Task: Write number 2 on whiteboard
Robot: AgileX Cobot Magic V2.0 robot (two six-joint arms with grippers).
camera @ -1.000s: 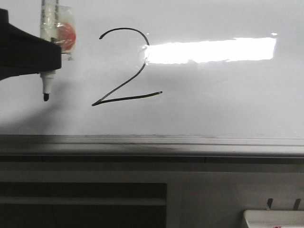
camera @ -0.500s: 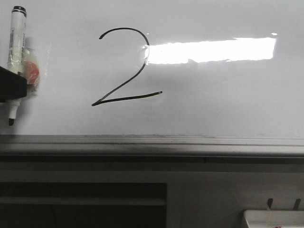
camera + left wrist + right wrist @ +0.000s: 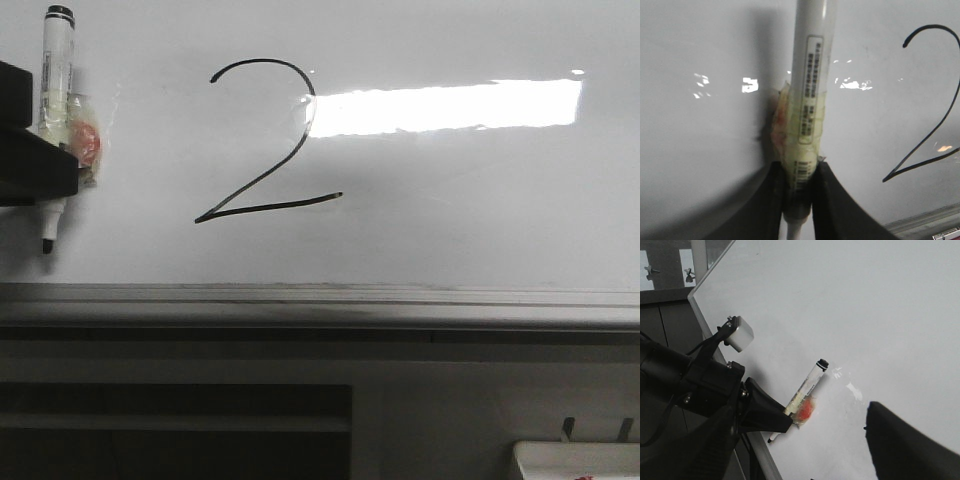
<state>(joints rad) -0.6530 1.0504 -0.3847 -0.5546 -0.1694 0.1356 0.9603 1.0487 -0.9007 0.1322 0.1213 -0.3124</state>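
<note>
The number 2 (image 3: 256,176) stands in thin black line on the glossy whiteboard (image 3: 450,220). My left gripper (image 3: 55,170) is shut on a white marker (image 3: 57,70), tip down, at the board's left side, well left of the digit. Yellowish tape and a red pad are wrapped round the marker. I cannot tell whether the tip touches the board. In the left wrist view the gripper (image 3: 799,200) clamps the marker (image 3: 810,100), with the digit (image 3: 886,178) off to one side. My right gripper (image 3: 805,460) is open and empty, facing the board and the marker (image 3: 807,385).
A grey metal rail (image 3: 320,305) runs along the board's bottom edge. A bright rectangular light reflection (image 3: 440,105) lies right of the digit. A small white tray (image 3: 575,460) sits at the lower right. A dark recess (image 3: 170,430) is below the rail at left.
My left gripper carried the marker left and down, away from the digit, then came back slightly right and up. The digit is unchanged.
</note>
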